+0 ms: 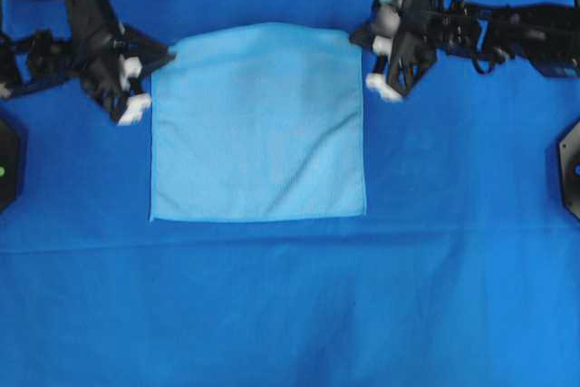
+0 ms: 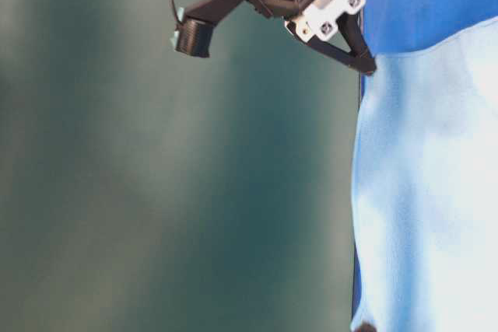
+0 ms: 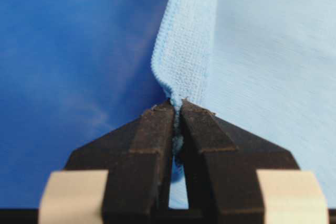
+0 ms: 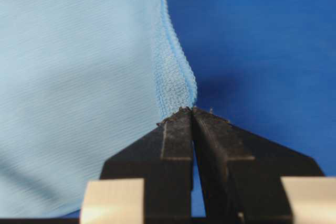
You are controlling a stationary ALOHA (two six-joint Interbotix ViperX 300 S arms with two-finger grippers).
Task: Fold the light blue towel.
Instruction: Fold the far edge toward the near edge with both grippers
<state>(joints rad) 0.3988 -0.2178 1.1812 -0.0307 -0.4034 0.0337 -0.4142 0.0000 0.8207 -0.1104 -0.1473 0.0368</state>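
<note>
With the light blue towel point(image 1: 258, 124) flat at the upper centre of the counter point(image 1: 290, 314), the left hand point(image 3: 177, 107) and right hand point(image 4: 191, 111) were each clamped on a top corner, so lifting both together toward the lower edge seemed next.

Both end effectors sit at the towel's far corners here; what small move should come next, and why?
Probably lift both corners together. The left end effector and right end effector each look shut on a far corner of the light blue towel, which otherwise lies flat and unfolded.
</note>
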